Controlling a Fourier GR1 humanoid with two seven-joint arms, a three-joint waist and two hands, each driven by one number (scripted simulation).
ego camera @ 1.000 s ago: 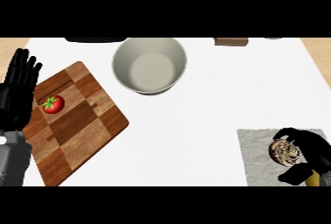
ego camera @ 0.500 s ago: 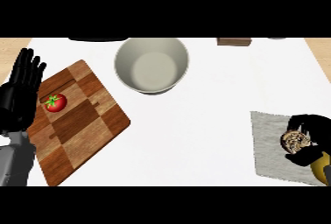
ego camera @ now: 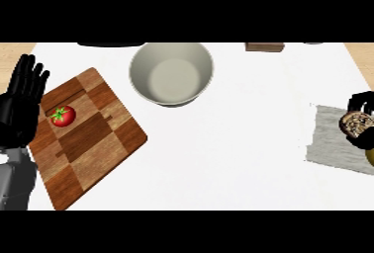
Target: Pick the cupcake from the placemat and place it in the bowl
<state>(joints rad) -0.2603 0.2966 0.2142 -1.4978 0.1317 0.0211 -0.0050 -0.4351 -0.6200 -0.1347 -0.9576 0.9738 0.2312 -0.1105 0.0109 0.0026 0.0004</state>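
Note:
At the right edge of the head view my right hand [ego camera: 361, 104] curls round the brown cupcake [ego camera: 355, 122], over the grey placemat [ego camera: 329, 143]. Part of the hand runs off the frame, and a yellowish piece shows at its lower side. The cream bowl [ego camera: 171, 73] stands at the back centre of the white counter, well to the left of the cupcake, with nothing in it. My left hand [ego camera: 21, 106] rests open at the left edge, fingers up, beside the cutting board.
A wooden checkered cutting board [ego camera: 84, 138] lies at the left with a red tomato [ego camera: 63, 115] on it. A small brown block [ego camera: 263, 47] sits at the back right. A dark object [ego camera: 110, 44] lies along the back edge.
The placemat, cupcake and right hand slid toward the right edge. The right hand stays curled round the cupcake. The left hand has not moved.

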